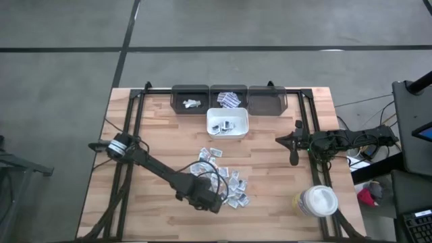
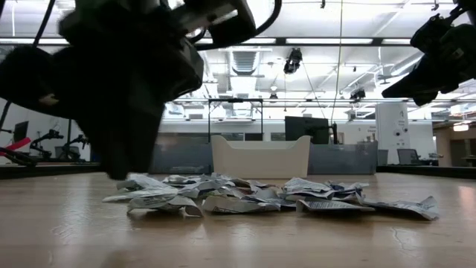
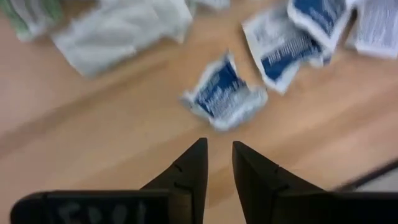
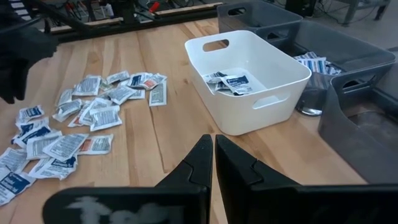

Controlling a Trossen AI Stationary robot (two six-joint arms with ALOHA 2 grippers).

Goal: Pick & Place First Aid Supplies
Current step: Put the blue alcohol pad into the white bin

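- The first aid supplies [image 1: 223, 177] lie as a loose heap of small sachets on the wooden table [image 1: 162, 128], near its middle and toward the near edge; more show in the right wrist view [image 4: 93, 109].
- A few sachets sit inside the white bin [image 1: 227, 123], which stands just beyond the heap; others lie in two of the dark bins [image 1: 190, 98] lined up along the far edge.
- One crumpled blue-printed sachet [image 3: 222, 93] lies alone on the wood just ahead of the left hand [image 3: 217, 158].
- The left hand [image 1: 210, 200] hangs low at the near left side of the heap, its fingers slightly parted with nothing between them.
- The right hand [image 1: 294, 154] waits over the right side of the table, well apart from the heap, fingers almost together and empty [image 4: 213, 155].
- A white round lidded tub [image 1: 317, 200] stands at the near right corner.
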